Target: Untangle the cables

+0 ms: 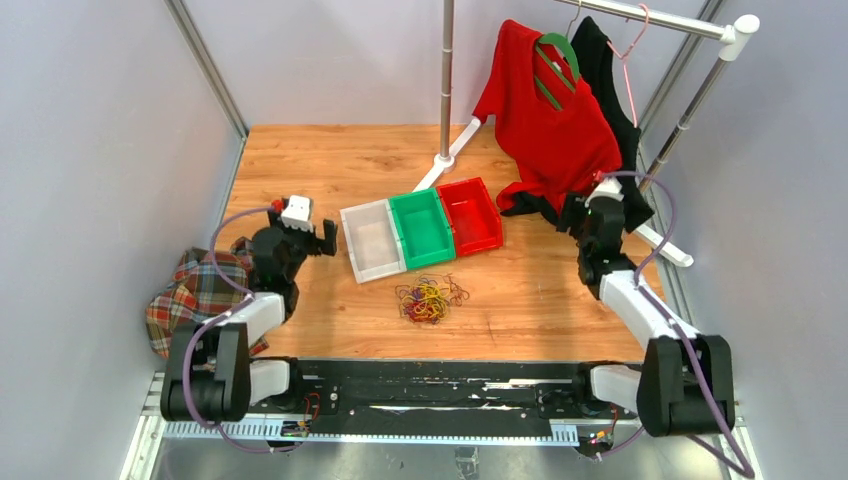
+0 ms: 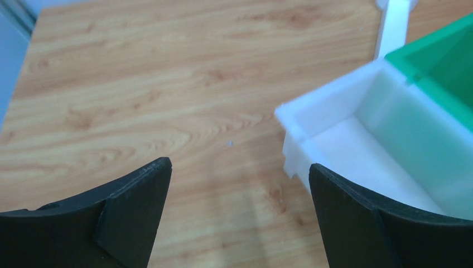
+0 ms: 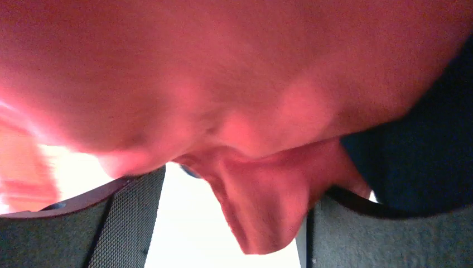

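Blurred red shirt fold (image 3: 262, 212) hangs between the spread right fingers (image 3: 83, 234).

The cables (image 1: 430, 300) lie on the table (image 1: 330, 160) just in front of the row of bins (image 1: 422, 232).

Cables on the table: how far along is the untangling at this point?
Done: nothing; the thin yellow, purple and red-brown cables lie in one knotted heap on the wooden table. In hand: nothing; the left gripper, jaws open, is beside the white plastic bin, the right gripper, jaws open, against the hanging red shirt. Left: the whole untangling.
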Controlling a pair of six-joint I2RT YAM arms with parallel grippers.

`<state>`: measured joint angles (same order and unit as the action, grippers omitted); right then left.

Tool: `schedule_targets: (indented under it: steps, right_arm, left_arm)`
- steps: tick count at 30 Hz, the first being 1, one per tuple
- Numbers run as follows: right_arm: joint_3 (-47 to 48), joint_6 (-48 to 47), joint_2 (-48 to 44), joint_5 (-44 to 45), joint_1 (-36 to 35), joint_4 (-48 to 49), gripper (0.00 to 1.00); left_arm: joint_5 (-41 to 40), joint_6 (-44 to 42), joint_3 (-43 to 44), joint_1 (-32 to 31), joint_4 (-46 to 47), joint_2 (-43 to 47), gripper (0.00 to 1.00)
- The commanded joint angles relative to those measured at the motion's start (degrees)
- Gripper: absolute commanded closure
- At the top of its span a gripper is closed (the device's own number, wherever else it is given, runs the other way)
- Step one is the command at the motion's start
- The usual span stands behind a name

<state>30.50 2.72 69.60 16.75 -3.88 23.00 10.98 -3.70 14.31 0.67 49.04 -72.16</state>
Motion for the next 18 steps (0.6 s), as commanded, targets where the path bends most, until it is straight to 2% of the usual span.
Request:
schedule_targets:
  steps: [1, 3, 4, 6, 7, 8, 11, 14, 18]
  right_arm:
    - [6.9, 10.3, -4.1, -9.2, 0.0, -21.0, 0.23]
    - [7.3, 23.1, -4.5, -6.2, 1.3, -24.3, 0.23]
    - [8.1, 27.8, -4.7, -9.9, 3.3, -28.2, 0.22]
    - [8.5, 29.3, -4.5, -22.7, 5.9, -28.3, 0.22]
    - [9.1, 29.1, -4.6, -26.4, 5.3, -29.1, 0.21]
    - [9.6, 28.7, -4.9, -26.8, 2.9, -30.1, 0.22]
    - [9.4, 25.5, -8.3, -17.6, -10.5, -32.6, 0.21]
    - [6.5, 27.1, -11.3, -14.3, -20.9, -31.9, 0.21]
    - [0.9, 34.0, -14.6, -11.1, -32.0, -29.5, 0.21]
  left_arm:
    - [8.3, -5.0, 12.7, 0.3, -28.6, 7.6, 0.02]
    - [14.4, -8.4, 18.6, 0.3, -40.8, 10.1, 0.02]
    - [17.5, -9.5, 20.3, 0.3, -46.1, 11.1, 0.02]
    - [24.7, -13.1, 25.5, 0.1, -59.0, 12.8, 0.02]
    - [27.4, -14.3, 27.6, -0.2, -64.0, 13.0, 0.02]
    - [28.8, -15.0, 29.6, -0.9, -68.5, 12.7, 0.02]
    - [29.8, -17.5, 33.0, -4.4, -78.4, 11.9, 0.02]
    - [29.5, -17.2, 32.4, -8.7, -81.0, 12.1, 0.02]
    - [27.4, -15.4, 31.8, -16.3, -81.6, 11.1, 0.02]
